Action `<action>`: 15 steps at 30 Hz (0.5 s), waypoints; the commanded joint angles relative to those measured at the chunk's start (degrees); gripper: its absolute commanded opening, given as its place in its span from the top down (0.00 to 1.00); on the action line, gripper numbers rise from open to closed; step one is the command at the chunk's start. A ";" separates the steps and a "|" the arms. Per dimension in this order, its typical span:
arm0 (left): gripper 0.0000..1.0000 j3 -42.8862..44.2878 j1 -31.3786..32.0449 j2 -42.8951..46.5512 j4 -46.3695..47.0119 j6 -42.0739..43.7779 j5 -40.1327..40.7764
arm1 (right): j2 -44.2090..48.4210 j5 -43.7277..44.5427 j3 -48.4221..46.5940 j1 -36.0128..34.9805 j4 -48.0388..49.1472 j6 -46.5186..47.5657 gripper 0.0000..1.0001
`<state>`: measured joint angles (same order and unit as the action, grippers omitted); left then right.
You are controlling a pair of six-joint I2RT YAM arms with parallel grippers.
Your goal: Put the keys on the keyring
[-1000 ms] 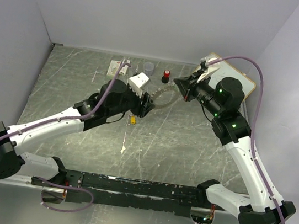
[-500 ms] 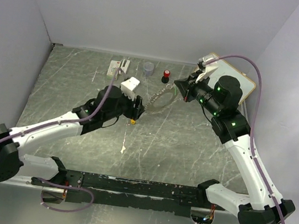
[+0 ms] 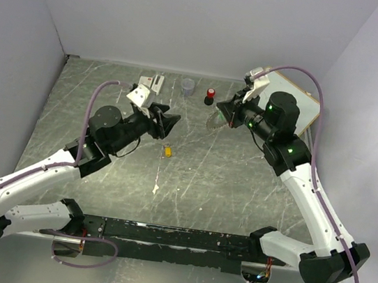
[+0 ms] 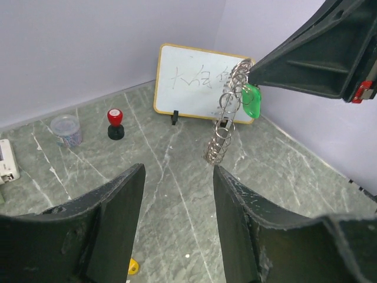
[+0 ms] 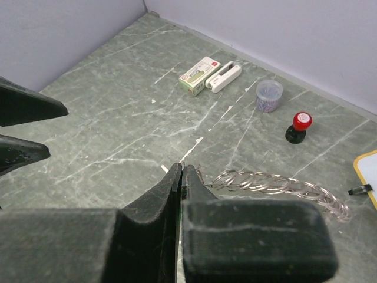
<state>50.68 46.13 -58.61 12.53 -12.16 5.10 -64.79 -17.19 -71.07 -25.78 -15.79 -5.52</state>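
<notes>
Left gripper (image 4: 177, 194) stands open and empty at the bottom of its wrist view, fingers apart over the table (image 4: 177, 147). At the lower edge just beneath lies the yellow-orange key (image 4: 134, 267). Picking it up probably wants a straight descent and a pinch on the coloured head, leaving the blade free. Farther off, upper right, the right gripper (image 4: 265, 65) is clamped on the keyring (image 4: 224, 124), which hangs down with the green key (image 4: 252, 100) seemingly threaded. It should be held steady.

Yellow key (image 4: 134, 266) — just a corner shows, the rest hidden.
</notes>
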 commanded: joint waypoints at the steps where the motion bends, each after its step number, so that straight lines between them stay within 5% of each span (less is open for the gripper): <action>1: 0.41 1.91 0.01 -1.42 2.58 3.65 -2.83 | 0.14 -0.80 -1.68 0.09 2.12 -1.41 1.00; 15: 0.43 4.42 2.79 -9.03 12.87 10.52 -5.08 | -0.99 -2.89 -2.15 0.12 3.09 -4.12 1.00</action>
<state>51.33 47.48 -65.80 20.05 -4.75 2.13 -65.73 -18.61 -71.07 -25.78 -15.73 -8.40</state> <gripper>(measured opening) 0.569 0.006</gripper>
